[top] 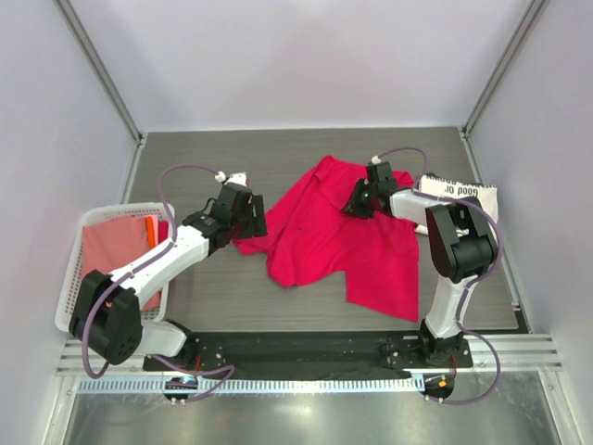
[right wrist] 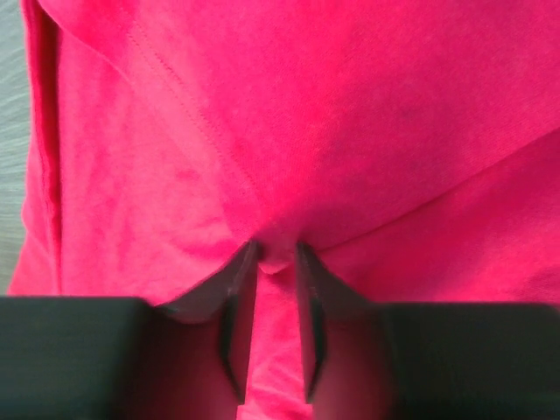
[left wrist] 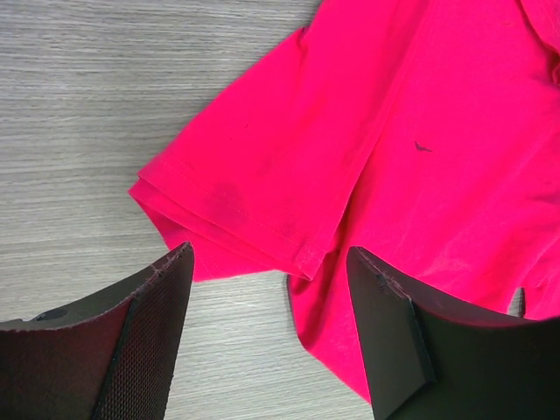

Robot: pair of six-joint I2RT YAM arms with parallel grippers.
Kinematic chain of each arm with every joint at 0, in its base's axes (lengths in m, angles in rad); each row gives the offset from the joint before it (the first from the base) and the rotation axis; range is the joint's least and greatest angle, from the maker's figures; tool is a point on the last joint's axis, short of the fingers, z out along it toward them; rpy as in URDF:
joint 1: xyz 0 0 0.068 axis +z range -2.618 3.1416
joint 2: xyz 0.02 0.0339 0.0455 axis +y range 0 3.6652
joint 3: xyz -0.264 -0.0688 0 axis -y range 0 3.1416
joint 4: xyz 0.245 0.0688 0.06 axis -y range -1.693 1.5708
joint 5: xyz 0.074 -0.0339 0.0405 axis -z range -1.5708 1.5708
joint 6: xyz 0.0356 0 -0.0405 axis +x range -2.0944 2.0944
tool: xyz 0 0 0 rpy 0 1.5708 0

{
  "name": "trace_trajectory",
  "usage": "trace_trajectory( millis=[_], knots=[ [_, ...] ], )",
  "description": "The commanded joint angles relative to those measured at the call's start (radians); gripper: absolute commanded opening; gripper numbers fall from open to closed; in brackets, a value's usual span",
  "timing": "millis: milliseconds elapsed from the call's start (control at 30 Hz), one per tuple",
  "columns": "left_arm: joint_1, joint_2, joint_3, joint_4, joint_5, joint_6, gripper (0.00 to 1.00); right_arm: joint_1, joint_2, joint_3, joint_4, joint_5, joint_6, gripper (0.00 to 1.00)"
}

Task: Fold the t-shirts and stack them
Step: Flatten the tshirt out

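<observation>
Pinching the red t-shirt [right wrist: 367,131] with my right gripper [right wrist: 277,249] to lift it, I hang my left gripper [left wrist: 269,254] open over its sleeve [left wrist: 236,201], ready to grab.

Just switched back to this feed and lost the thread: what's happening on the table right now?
Both arms are on the crimson t-shirt, which lies rumpled and unfolded in the middle of the table. The right gripper is pinching a ridge of its fabric near the far edge. The left gripper is open over one sleeve, gripping nothing. The cream t-shirt lies at the far right, beyond the right arm; a white basket holding pinkish cloth sits at the left. Nothing is stacked yet.
</observation>
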Motion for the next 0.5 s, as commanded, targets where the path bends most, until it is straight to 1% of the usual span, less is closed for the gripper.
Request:
trace_trajectory(
  millis=[0, 33, 100, 133, 333, 467],
  knots=[
    [0.003, -0.027, -0.01, 0.049, -0.031, 0.001, 0.71, 0.006, 0.003, 0.043, 0.016, 0.052, 0.012, 0.24],
    [0.003, -0.033, -0.015, 0.053, -0.034, 0.002, 0.71, 0.006, -0.004, 0.046, 0.013, 0.073, 0.009, 0.14],
    [0.002, -0.039, -0.024, 0.055, -0.045, 0.007, 0.71, 0.006, -0.025, 0.059, 0.006, 0.089, -0.005, 0.09],
    [0.003, -0.041, -0.027, 0.059, -0.048, 0.008, 0.7, 0.006, -0.03, 0.066, -0.011, 0.104, -0.013, 0.02],
    [0.0, -0.033, -0.055, 0.096, -0.042, 0.027, 0.7, 0.007, -0.07, 0.105, -0.06, 0.143, -0.071, 0.01],
    [-0.026, -0.036, -0.085, 0.148, -0.022, 0.065, 0.75, 0.006, -0.091, 0.106, -0.074, 0.166, -0.088, 0.01]
  ],
)
